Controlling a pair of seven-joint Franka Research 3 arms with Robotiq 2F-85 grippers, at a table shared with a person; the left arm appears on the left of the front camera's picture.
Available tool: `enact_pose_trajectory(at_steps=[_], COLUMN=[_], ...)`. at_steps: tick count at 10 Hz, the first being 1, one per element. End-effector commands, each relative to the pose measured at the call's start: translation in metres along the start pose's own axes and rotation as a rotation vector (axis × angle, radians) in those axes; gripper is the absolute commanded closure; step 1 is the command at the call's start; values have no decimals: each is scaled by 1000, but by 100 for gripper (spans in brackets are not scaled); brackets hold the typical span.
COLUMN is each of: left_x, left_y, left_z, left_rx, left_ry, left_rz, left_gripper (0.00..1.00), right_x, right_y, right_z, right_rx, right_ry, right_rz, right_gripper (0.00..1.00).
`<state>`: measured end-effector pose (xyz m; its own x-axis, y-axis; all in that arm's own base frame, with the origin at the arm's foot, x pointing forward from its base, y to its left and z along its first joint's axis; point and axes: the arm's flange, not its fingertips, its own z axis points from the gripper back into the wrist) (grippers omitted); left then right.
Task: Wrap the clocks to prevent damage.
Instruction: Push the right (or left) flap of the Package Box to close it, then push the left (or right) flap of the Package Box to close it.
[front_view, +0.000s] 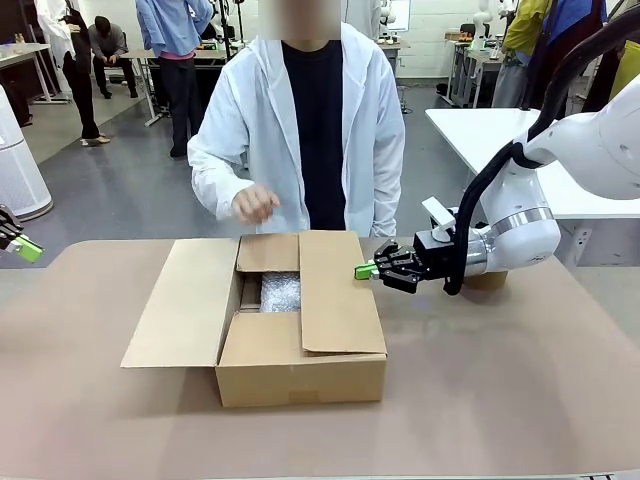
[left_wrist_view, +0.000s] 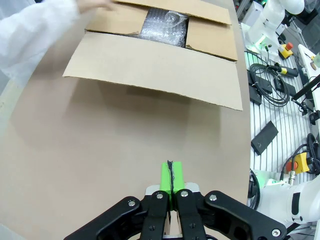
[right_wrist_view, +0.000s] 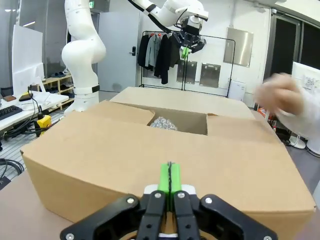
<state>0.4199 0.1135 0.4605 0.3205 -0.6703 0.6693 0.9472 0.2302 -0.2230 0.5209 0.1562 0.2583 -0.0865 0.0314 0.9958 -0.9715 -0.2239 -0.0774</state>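
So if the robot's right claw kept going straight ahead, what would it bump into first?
The brown cardboard carton. The shut right gripper points straight at its near side from close up. How much gap is left is hard to judge; it may be almost touching.

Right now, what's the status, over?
Left claw shut, off aside. Right claw shut, beside the carton. Wrapped clocks inside. Person's hand above far edge.

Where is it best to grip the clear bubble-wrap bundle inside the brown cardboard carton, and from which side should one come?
Probably from straight above, through the opening in the top: the clear bubble-wrap bundle lies low in the brown cardboard carton, walled on all sides. Pinch its exposed soft top; the folded-in right flap narrows the opening.
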Motion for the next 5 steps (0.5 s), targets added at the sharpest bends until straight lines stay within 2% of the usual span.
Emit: enact_pose_trajectory(at_steps=[1,5], left_x=[1,1], left_y=[-1,-1], left_z=[2,2], left_rx=[0,0], left_ry=[-25,-25], left_rz=[-16,-16], left_gripper=[100,100], right_x=[-4,-4], right_y=[0,0], right_z=[-1,-1], right_rx=[-3,-3], right_ry=[-4,-4], right_rz=[7,7], right_gripper=[99,99])
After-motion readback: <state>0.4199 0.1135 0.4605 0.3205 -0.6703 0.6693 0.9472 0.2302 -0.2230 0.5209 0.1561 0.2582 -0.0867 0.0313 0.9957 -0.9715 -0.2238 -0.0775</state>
